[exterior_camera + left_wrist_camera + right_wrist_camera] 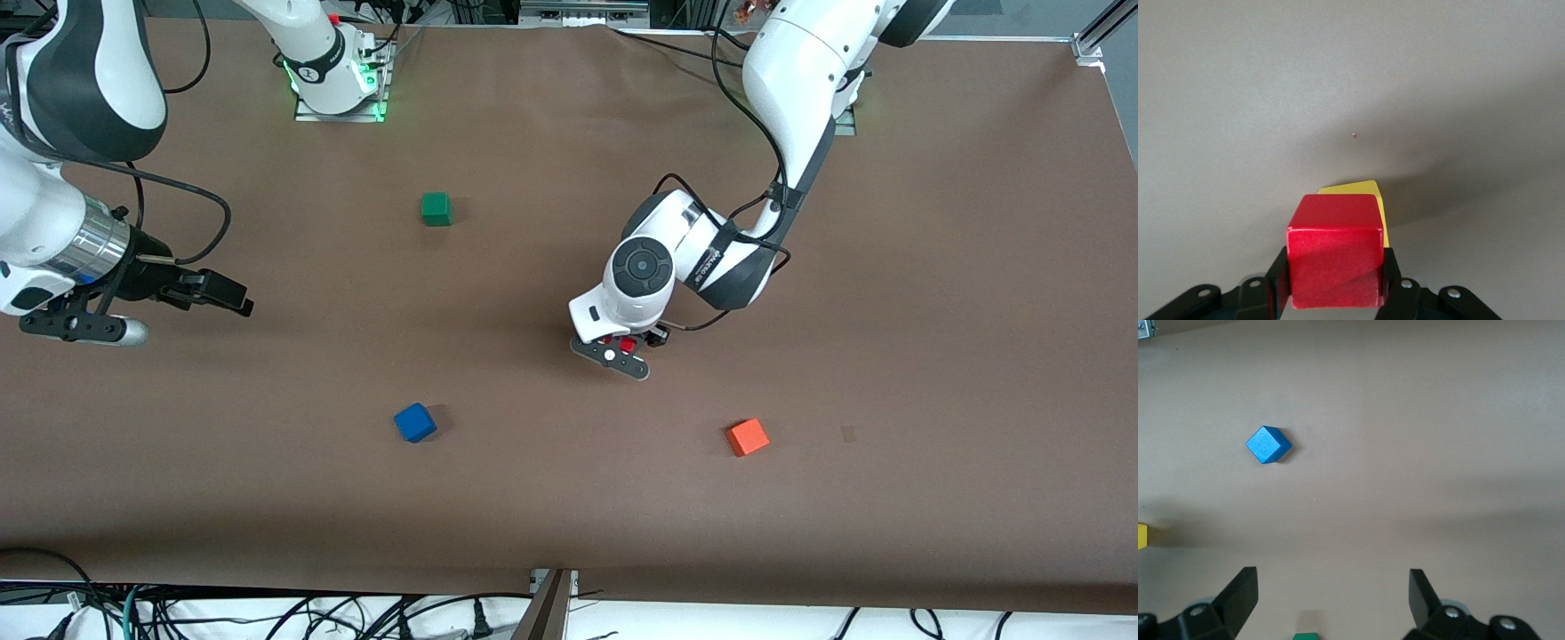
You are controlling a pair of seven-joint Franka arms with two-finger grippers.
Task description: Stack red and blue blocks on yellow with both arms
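My left gripper (625,348) is over the middle of the table, shut on the red block (1333,257), which fills the gap between its fingers. Directly under the red block lies the yellow block (1358,192), of which only a strip shows; I cannot tell whether the two touch. In the front view my left hand hides the yellow block. The blue block (415,422) lies alone on the table, nearer to the front camera and toward the right arm's end; it also shows as blue block (1268,445). My right gripper (233,298) hangs open and empty at its own end.
A green cube (436,209) sits farther from the front camera than the blue block. An orange cube (748,436) lies toward the left arm's end, near the front. The brown table (933,311) ends in a front edge hung with cables.
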